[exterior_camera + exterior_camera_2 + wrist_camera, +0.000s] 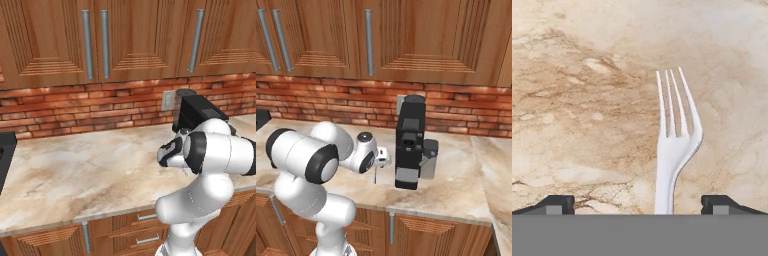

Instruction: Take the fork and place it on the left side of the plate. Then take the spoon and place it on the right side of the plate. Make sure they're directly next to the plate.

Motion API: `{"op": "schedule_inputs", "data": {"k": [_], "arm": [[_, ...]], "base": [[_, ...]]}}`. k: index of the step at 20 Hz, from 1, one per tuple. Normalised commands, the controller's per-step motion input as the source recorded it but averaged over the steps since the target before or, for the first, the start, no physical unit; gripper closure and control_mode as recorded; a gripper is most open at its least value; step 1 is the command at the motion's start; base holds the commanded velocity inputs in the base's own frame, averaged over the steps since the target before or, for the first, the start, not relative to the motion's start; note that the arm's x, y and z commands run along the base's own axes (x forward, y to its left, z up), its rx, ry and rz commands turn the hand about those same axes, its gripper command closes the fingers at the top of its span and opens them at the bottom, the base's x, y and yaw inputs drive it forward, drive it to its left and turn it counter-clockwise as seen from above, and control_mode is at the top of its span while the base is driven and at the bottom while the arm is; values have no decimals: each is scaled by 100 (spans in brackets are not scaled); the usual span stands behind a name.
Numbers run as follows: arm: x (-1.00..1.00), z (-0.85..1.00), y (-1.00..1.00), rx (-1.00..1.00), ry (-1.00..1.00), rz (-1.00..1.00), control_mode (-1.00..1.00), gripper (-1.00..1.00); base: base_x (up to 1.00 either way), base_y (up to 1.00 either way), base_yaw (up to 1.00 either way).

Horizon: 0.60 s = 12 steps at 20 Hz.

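Note:
The fork (674, 145) lies flat on the marble counter (582, 100), white, with its prongs toward the top of the hand view and its handle running down to the bottom edge. My gripper (639, 205) hangs over it, open, and its dark fingertips (554, 204) stand far apart on either side of the handle, which passes a little right of centre. Nothing is held. From the right base view the hand (381, 156) reaches forward over the counter, with the slim fork handle (375, 174) just below it. The plate and the spoon are out of view.
A black coffee machine (409, 145) stands on the counter just right of the hand, against the brick wall, with a grey jug (429, 159) beside it. Wooden cabinets hang above. A dark appliance (5, 155) sits at the counter's far left.

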Motion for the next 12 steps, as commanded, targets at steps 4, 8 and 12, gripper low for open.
{"op": "schedule_inputs", "data": {"k": [4,8,12], "arm": [[-11,-85,-1,-7,0,0,-100,100],[-54,-37,2,0,-6,1,-100,100],[-73,-6,5,0,-20,0,-100,100]], "base": [[0,0,0],[0,0,0],[0,0,0]]}}
